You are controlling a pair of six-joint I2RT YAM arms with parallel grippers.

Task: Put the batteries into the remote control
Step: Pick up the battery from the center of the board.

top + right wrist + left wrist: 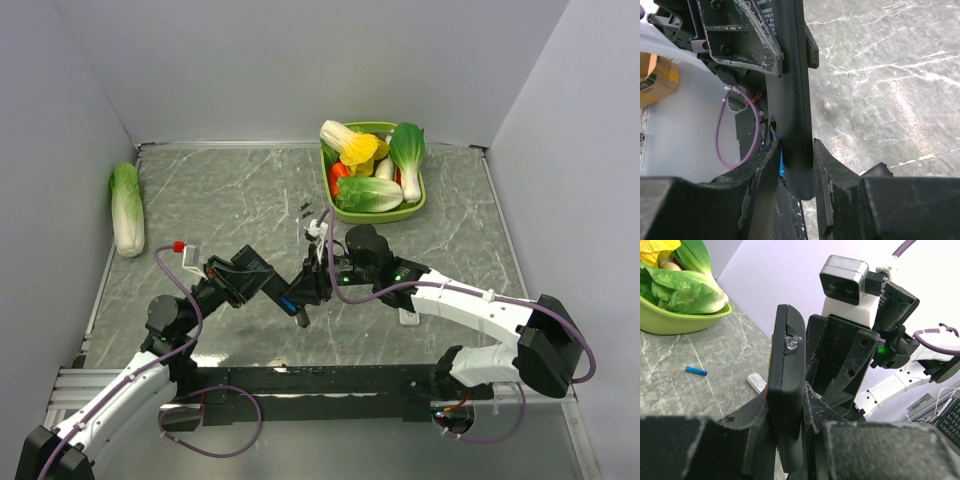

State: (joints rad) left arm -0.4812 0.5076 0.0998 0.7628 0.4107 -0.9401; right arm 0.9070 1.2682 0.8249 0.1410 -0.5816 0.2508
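Remote control, slim matte-black slab, sits clamped in left jaws; right jaws straddle its end, grip unclear.

Green basket heaped with vegetables, napa cabbage by left wall, grey marbled table

You see a dark grey marbled table with white veins, boxed in on three sides by plain pale walls under even, soft light.
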